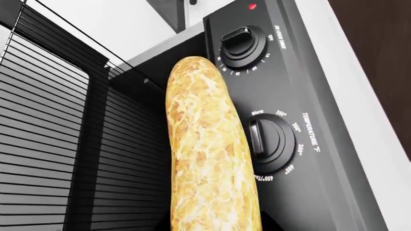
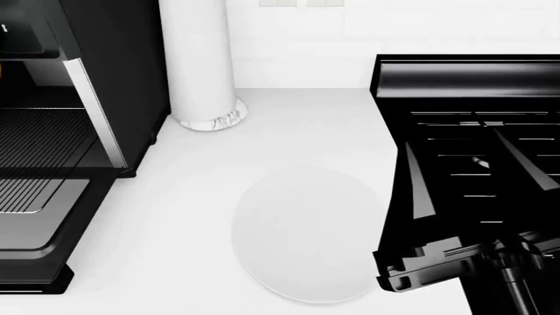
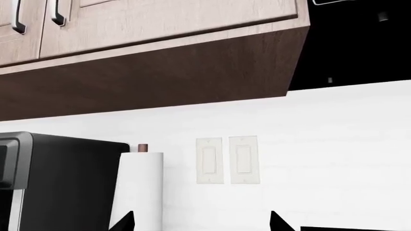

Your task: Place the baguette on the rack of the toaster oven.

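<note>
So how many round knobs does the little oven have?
2, both on the toaster oven front panel beside the baguette: one knob by the red light, one temperature knob. More may be hidden.
</note>
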Controlling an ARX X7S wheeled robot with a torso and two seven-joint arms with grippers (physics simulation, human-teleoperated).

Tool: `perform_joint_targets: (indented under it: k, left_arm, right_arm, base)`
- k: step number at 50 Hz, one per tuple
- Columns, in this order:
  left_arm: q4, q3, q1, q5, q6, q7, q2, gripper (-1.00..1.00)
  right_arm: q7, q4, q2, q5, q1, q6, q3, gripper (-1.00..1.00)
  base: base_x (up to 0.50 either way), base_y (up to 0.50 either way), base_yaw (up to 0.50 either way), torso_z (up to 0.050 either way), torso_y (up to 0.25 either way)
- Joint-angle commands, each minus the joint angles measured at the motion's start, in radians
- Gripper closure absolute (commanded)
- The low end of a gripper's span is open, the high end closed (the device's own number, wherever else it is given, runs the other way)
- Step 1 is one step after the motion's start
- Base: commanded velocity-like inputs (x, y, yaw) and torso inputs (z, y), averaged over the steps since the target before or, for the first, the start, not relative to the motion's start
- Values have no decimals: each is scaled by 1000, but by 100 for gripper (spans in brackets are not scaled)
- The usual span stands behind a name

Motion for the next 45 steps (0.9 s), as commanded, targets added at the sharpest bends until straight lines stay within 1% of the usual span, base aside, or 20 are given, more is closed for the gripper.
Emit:
perform_joint_targets:
  k: [1,15,19,23,45]
  left_arm:
    - [-1,4,-11,0,7,0,-18,100]
    - [-9,2,-6,-5,7,0,-32,100]
    - [-11,3,-7,-8,7,0,-36,100]
    - [-17,-6,0,-10,7,0,-39,100]
    - [-33,-39,48,-1,7,0,-30,100]
  right_arm:
    - [-1,4,-9,0,0,6,1,-100]
    - [-4,4,-18,8,7,17,5,-100]
    - [-5,-5,0,5,1,5,6,-100]
    - [-6,-1,-12,9,7,16,7,-100]
    - [-5,-1,-1,5,-2,7,11,-100]
  base:
    - [0,0,0,0,0]
    - [0,0,0,0,0]
    - [0,0,0,0,0]
    - [0,0,0,0,0]
    - [0,0,0,0,0]
